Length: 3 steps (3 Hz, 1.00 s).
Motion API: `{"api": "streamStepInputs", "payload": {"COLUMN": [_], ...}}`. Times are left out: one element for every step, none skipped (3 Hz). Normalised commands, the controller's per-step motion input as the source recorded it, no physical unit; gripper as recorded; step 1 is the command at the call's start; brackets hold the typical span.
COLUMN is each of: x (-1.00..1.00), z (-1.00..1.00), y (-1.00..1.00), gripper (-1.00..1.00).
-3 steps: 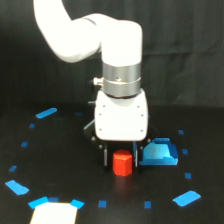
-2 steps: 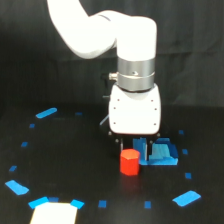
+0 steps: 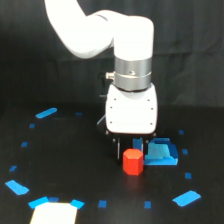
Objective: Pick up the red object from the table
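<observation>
The red object (image 3: 133, 162), a stubby red-orange block, stands on the black table (image 3: 75, 165) just left of centre-right in the exterior view. My gripper (image 3: 131, 150) hangs straight down behind it from the white arm. Its dark fingers (image 3: 119, 149) sit low behind the block, open wider than the block, with a gap on the left. The block's lower half shows below the fingers and its base looks level with the table. Part of the fingers is hidden by the block.
A bright blue square tray (image 3: 161, 153) lies right beside the block on the exterior view's right, almost touching it. Blue tape marks (image 3: 46, 113) ring the table. A pale patch (image 3: 52, 214) sits at the bottom left.
The arm has shifted toward the exterior view's right and turned at the wrist. The red block has slid slightly right with it, closer to the blue tray, which stayed put.
</observation>
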Motion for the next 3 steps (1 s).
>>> {"api": "streamStepInputs", "payload": {"x": [-0.05, -0.24, -0.08], "z": [0.14, -0.3, -0.43], "y": [-0.32, -0.54, -0.46], "gripper": [0.25, 0.93, 1.0]}}
